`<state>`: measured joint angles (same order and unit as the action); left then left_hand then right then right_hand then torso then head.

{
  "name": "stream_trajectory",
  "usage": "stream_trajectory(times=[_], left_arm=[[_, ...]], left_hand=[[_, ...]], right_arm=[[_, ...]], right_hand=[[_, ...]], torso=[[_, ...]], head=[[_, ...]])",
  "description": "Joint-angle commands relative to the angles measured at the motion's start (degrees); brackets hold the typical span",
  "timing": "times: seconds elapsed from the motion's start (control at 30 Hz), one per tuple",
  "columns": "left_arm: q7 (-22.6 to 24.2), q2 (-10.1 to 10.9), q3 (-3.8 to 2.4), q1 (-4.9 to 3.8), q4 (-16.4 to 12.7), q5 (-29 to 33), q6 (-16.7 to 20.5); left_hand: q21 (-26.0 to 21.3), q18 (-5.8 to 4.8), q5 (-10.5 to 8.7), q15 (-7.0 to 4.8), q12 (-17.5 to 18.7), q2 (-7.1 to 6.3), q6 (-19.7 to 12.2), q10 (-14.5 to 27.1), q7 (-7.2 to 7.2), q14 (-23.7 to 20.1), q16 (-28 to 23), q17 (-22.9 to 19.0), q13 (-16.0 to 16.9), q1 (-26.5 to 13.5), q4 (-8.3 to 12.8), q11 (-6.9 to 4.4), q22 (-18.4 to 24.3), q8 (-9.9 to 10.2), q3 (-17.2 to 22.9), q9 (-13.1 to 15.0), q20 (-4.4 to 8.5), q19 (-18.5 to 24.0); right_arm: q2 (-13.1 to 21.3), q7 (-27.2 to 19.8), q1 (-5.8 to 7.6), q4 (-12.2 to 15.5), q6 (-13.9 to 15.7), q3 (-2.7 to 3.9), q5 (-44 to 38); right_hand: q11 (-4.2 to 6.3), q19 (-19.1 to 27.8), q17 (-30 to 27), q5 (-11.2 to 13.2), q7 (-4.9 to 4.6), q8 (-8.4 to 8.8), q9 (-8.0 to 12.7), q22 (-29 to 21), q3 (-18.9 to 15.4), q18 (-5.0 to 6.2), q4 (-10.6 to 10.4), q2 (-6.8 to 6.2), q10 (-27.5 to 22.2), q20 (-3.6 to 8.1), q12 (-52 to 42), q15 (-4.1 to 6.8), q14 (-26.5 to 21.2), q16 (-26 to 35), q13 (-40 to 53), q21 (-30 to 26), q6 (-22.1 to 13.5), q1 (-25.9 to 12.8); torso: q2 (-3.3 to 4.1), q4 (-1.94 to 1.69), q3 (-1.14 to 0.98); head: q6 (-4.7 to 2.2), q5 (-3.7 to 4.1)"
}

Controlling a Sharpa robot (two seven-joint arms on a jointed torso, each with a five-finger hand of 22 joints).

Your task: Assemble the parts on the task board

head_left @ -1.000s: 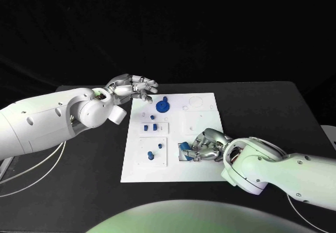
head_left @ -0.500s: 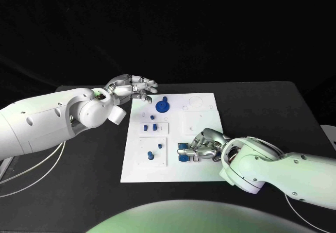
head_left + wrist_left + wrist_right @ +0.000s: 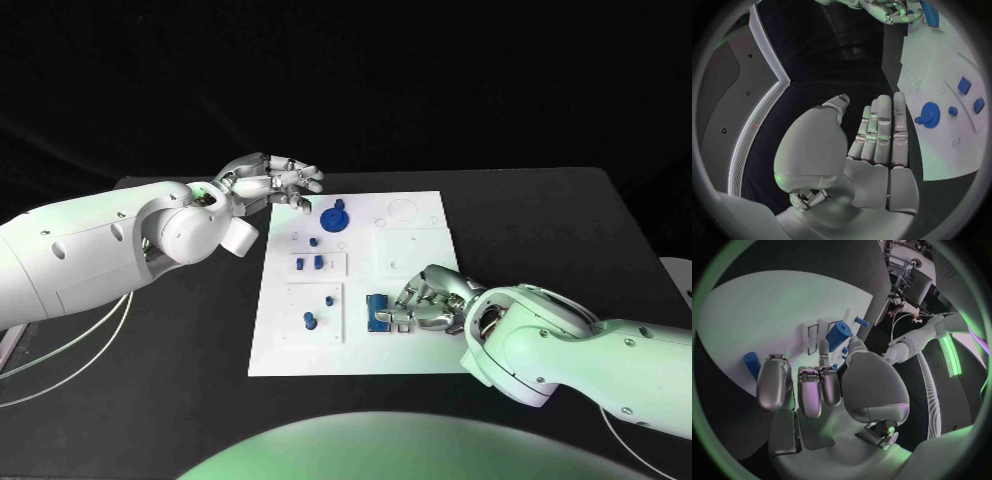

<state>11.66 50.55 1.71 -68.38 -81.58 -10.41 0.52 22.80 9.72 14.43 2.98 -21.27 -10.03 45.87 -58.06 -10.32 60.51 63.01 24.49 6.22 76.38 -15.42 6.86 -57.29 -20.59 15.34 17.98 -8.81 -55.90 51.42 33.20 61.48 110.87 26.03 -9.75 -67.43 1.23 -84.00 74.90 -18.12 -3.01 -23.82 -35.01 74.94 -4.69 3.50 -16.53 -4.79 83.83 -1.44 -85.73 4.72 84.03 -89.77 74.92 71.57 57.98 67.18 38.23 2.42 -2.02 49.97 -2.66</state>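
The small blue cylinder [image 3: 838, 336] in your right robot hand [image 3: 418, 310] looks like rigid plastic, so expect it to be light, stiff and smooth enough to slip or twist; take it by its round sides, low down. It sits pinched at the fingertips [image 3: 824, 347] over the near right part of the white task board [image 3: 418, 355], over a dark-outlined rectangle. Other parts look matte blue: a gear [image 3: 338, 218] and small pegs further up the board. Your left robot hand [image 3: 274, 180] hovers released, holding nothing, over the table [image 3: 548, 220] at the board's far left corner
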Motion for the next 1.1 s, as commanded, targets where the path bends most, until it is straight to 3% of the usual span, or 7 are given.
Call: stream_trajectory(times=[0.03, 0.2, 0.37, 0.73, 1.1], left_arm=[[0.2, 0.0, -0.03, -0.03, -0.2, -0.1, -0.8], [0.1, 0.0, -0.02, -0.02, -0.1, -0.2, -0.9], [0.0, 0.0, 0.01, -0.02, -0.1, -0.2, -0.9], [-0.2, 0.0, 0.04, -0.02, -0.2, -0.2, -1.0], [-0.2, 0.1, 0.05, -0.02, -0.3, -0.2, -0.8]], left_hand=[[-0.3, 0.57, 0.16, 0.10, 0.2, 0.49, -0.5, 0.6, -0.13, -0.4, 0.3, 0.1, 0.1, -0.1, 0.1, 0.00, 0.1, 0.1, -0.3, 0.0, -0.44, 0.1], [-0.3, 0.57, 0.16, 0.10, 0.2, 0.49, -0.5, 0.6, -0.13, -0.4, 0.3, 0.1, 0.1, -0.1, 0.1, 0.00, 0.1, 0.1, -0.3, 0.0, -0.44, 0.1], [-0.3, 0.57, 0.16, 0.10, 0.2, 0.49, -0.5, 0.6, -0.13, -0.4, 0.3, 0.1, 0.1, -0.1, 0.1, 0.00, 0.1, 0.1, -0.3, 0.0, -0.44, 0.1], [-0.3, 0.56, 0.12, 0.15, 0.2, 0.63, -0.6, 0.7, -0.18, -0.4, 0.3, 0.1, 0.2, 0.1, -0.1, 0.05, 0.1, 0.2, -0.6, 0.1, -0.48, 0.1], [-0.3, 0.56, 0.13, 0.16, 0.2, 0.67, -0.6, 0.7, -0.19, -0.4, 0.3, 0.1, 0.2, 0.1, -0.1, 0.06, 0.1, 0.2, -0.7, 0.1, -0.49, 0.1]], right_arm=[[1.0, -2.5, 0.17, 1.3, -1.4, 0.00, -2.2], [1.9, -3.3, 0.34, 2.2, -4.0, 0.00, -2.5], [1.8, -2.6, 0.40, 1.8, -5.2, 0.00, -2.9], [0.3, -0.1, 0.37, 0.0, -4.6, -0.01, -2.4], [0.1, -0.4, 0.32, -0.2, -1.4, 0.00, -2.5]], right_hand=[[0.25, -2.0, 15.1, -1.5, 0.40, -0.18, -0.5, 10.7, 0.5, -0.19, 0.1, -0.07, 3.9, -0.02, -0.1, 0.12, 6.0, -0.2, 11.6, 0.3, 0.4, 2.9], [0.85, -2.0, 15.1, -2.8, 1.13, -1.23, -2.1, 10.7, 1.4, -0.24, 0.2, -0.74, 4.2, 0.40, -0.6, 0.60, 6.0, -0.2, 12.0, 0.6, 1.4, 7.8], [0.95, -2.0, 15.1, -2.8, 1.21, -1.42, -2.5, 10.7, 1.4, -0.24, 0.1, -1.07, 4.2, 0.48, -0.5, 0.69, 6.0, -0.2, 12.0, 0.6, 1.4, 8.5], [1.06, -2.1, 15.1, -3.5, 1.34, -1.75, -3.1, 10.8, 1.6, -0.28, -0.2, -0.46, 4.2, 0.58, -0.6, 0.78, 6.0, -0.2, 12.1, 0.8, 1.8, 8.3], [1.27, -2.1, 15.1, -5.1, 1.59, -2.07, -3.9, 10.8, 1.8, -0.29, -0.3, 0.49, 4.3, 0.76, -0.7, 0.98, 6.0, -0.2, 12.2, 0.9, 2.0, 7.6]], torso=[[-0.06, 0.07, 0.01], [-0.02, 0.03, -0.05], [0.03, -0.03, -0.03], [0.07, -0.08, -0.04], [0.01, 0.01, -0.02]], head=[[0.00, 0.00], [-0.05, 0.00], [-0.08, 0.04], [0.03, -0.11], [0.03, -0.36]])
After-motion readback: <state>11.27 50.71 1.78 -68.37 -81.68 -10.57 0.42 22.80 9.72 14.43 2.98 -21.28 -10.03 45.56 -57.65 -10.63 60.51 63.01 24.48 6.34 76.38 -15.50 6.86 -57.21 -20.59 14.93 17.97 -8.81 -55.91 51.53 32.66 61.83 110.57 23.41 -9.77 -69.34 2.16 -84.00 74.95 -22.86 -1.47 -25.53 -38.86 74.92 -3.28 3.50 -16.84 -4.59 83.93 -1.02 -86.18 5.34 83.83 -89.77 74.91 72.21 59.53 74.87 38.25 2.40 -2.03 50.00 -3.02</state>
